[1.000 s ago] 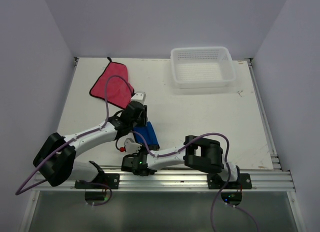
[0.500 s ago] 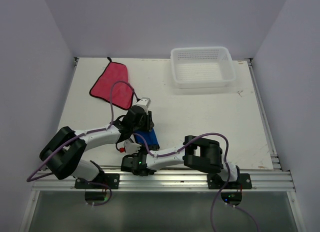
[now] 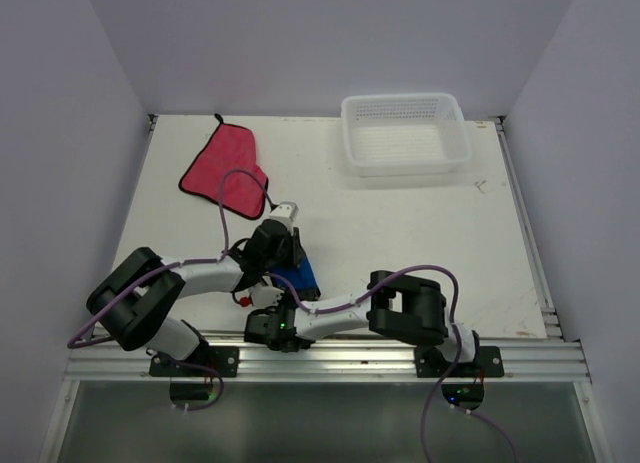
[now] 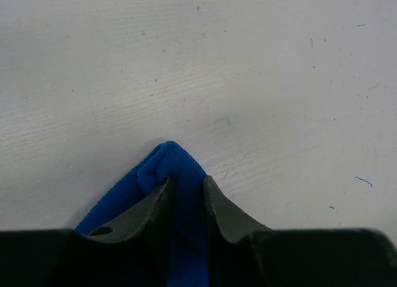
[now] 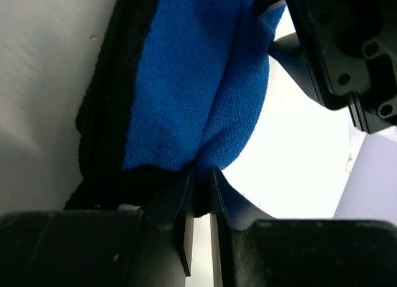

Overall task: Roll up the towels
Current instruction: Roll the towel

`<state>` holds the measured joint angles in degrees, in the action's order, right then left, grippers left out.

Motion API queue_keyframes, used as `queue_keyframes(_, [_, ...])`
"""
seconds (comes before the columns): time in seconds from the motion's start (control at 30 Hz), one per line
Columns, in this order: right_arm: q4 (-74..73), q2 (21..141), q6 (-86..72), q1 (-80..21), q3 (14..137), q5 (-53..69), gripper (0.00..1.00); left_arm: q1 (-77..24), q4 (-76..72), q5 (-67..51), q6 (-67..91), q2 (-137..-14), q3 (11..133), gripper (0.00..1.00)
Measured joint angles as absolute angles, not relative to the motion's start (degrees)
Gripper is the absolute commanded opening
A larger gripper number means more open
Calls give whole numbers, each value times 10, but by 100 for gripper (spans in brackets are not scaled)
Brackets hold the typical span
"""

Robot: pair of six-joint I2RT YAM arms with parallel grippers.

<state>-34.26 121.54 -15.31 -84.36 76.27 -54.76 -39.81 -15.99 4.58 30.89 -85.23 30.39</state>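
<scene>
Right gripper (image 5: 200, 175) nearest, fingers closed on the dark hem of the bunched blue towel (image 5: 186, 82), left gripper (image 4: 185, 185) just beyond, fingers seemingly nipping its folded tip, pink towel (image 3: 220, 168) spread far left, white mesh basket (image 3: 400, 108) far right, both towels outside it.

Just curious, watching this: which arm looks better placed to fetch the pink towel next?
Left, probably. The pink towel lies unrolled at the far left, on that arm's side. The left gripper and right gripper both pinch the blue towel, the right one nearer the front edge.
</scene>
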Motion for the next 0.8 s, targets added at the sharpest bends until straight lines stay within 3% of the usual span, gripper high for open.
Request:
queue_keyframes(0.6, [-289, 1105, -193, -839, 627, -538, 44, -406, -164, 44, 338, -849, 301, 22])
queue_keyframes(0.8, [-289, 1059, -248, -827, 597, -515, 50, -407, -166, 45, 339, -844, 294, 22])
